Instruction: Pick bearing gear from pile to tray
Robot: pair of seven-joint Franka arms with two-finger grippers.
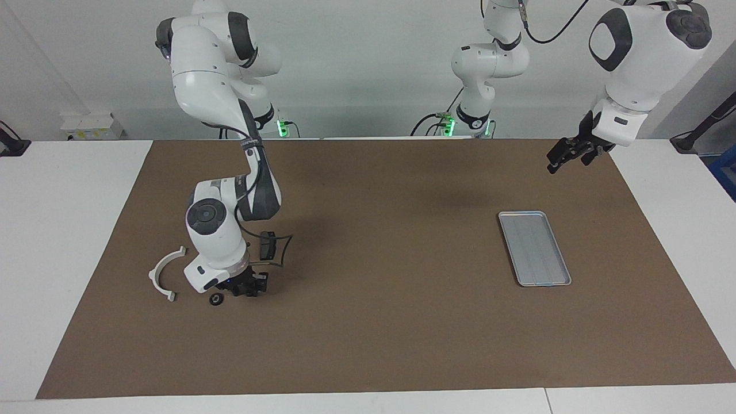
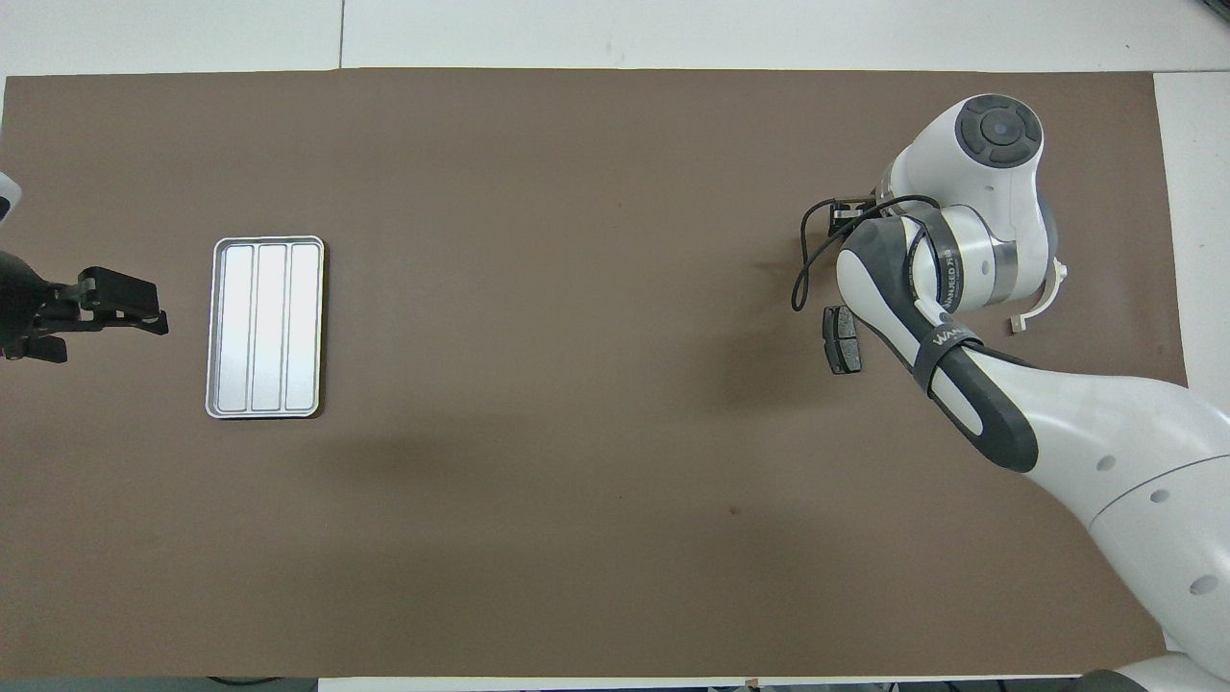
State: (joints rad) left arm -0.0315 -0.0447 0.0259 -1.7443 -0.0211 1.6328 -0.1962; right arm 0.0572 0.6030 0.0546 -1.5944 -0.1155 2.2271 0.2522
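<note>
Right gripper [image 1: 248, 291] sits low on the mat; whether it pinches anything cannot be told. One black round piece [image 1: 216, 299], one white bracket [image 1: 163, 275], one tray [image 1: 534, 248]. Left gripper [image 1: 560, 157] waits, spread.

Overhead: one brake pad [image 2: 840, 338], one tray [image 2: 265, 327] well apart.

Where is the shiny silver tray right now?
The tray lies flat on the brown mat toward the left arm's end of the table, with nothing in it. The left pincer hangs in the air close by it.
</note>
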